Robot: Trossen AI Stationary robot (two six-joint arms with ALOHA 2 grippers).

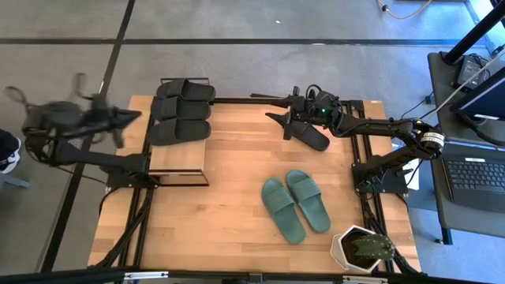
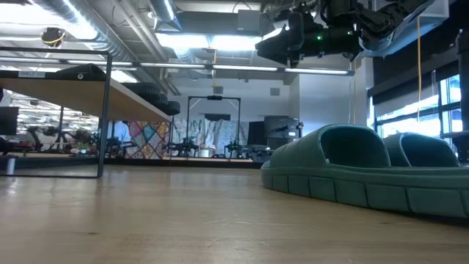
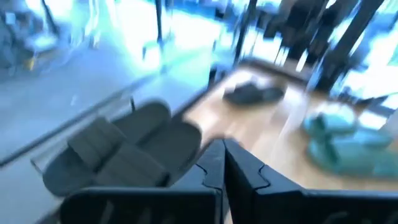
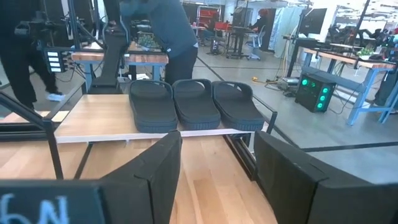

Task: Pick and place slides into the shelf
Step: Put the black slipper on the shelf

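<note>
Big open workshop with bright ceiling lights and other benches behind, and everything sits on a light wooden table (image 1: 237, 181). On the shelf (image 1: 175, 158) at the table's left side, 3 black slides (image 1: 183, 109) lie side by side across the top board, touching each other. A 4th black slide (image 1: 313, 137) is over on the right, on the table beneath the right gripper (image 1: 293, 126); its fingers are partway apart with nothing between them, and the low view shows the gripper high above the tabletop. The 2 teal slides (image 1: 296, 203) lie together on the table nearer the front, well apart from the shelf, soles down. The left gripper (image 1: 118, 118) is out past the shelf's left edge, off the tabletop and blurred, with its fingers (image 3: 239, 168) pressed together and nothing between them. A potted plant (image 1: 363, 248) stands at the front right corner. A person in dark clothes stands behind the shelf in the right wrist view.
</note>
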